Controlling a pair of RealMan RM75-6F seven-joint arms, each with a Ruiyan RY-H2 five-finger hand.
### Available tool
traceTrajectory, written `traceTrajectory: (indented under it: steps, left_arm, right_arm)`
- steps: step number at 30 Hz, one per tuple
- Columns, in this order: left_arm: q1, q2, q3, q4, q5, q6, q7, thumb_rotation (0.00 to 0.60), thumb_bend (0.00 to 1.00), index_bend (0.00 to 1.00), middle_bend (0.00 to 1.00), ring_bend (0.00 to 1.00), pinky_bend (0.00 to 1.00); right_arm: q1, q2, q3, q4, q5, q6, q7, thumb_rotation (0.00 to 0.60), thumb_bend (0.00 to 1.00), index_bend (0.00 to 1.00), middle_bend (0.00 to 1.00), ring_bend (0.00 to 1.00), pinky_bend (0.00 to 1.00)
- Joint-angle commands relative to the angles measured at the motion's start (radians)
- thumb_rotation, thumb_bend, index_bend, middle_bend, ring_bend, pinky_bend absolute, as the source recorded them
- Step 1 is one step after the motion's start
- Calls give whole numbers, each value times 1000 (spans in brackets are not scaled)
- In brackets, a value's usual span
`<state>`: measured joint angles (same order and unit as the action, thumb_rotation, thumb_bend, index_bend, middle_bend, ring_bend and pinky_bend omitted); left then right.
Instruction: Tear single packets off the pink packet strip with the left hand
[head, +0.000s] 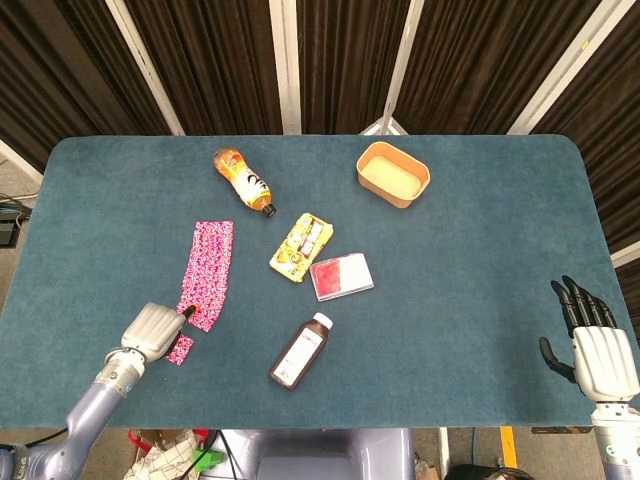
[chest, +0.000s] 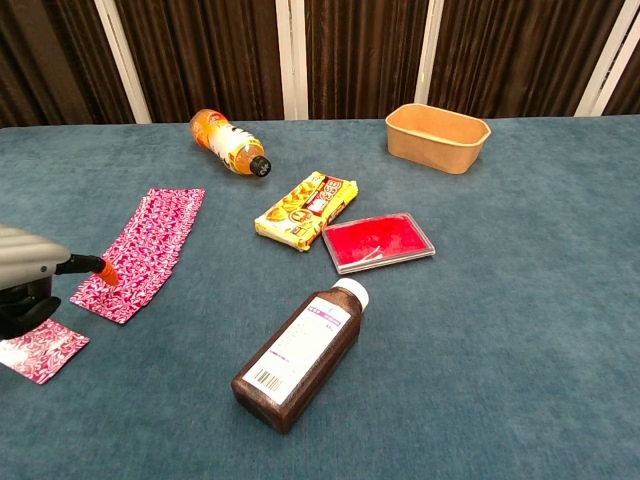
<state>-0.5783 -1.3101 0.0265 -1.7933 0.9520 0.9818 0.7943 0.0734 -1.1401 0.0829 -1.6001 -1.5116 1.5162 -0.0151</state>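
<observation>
The pink packet strip (head: 207, 272) lies flat on the blue table, left of centre, and shows in the chest view too as the strip (chest: 140, 252). One single pink packet (head: 180, 349) lies apart from it near the front edge, the same packet (chest: 40, 348) at the chest view's lower left. My left hand (head: 152, 330) hovers between them and holds nothing; its orange fingertip (chest: 107, 270) reaches over the strip's near end. At the far right my right hand (head: 597, 345) hovers over the table's front corner, fingers straight and apart, empty.
A brown medicine bottle (head: 301, 350) lies right of the strip. Behind it are a red flat case (head: 341, 275), a yellow snack pack (head: 302, 247), an orange drink bottle (head: 243, 180) and a tan bowl (head: 393, 173).
</observation>
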Motion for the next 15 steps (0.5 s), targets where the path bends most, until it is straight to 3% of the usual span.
traceTrajectory:
  steps: [1,15]
  left_arm:
    - [-12,-12,6,5,-28,2,23,600,906,182,887,725,653]
    - [-20,-11,44,12,-115,43,64,600,906,182,887,726,653]
  right_arm:
    - [-1,1,-1,0,-1,3,3,600,412,32,55,106,152]
    - [-5,4,-1,0,-5,10,14,600,411,32,55,106,152]
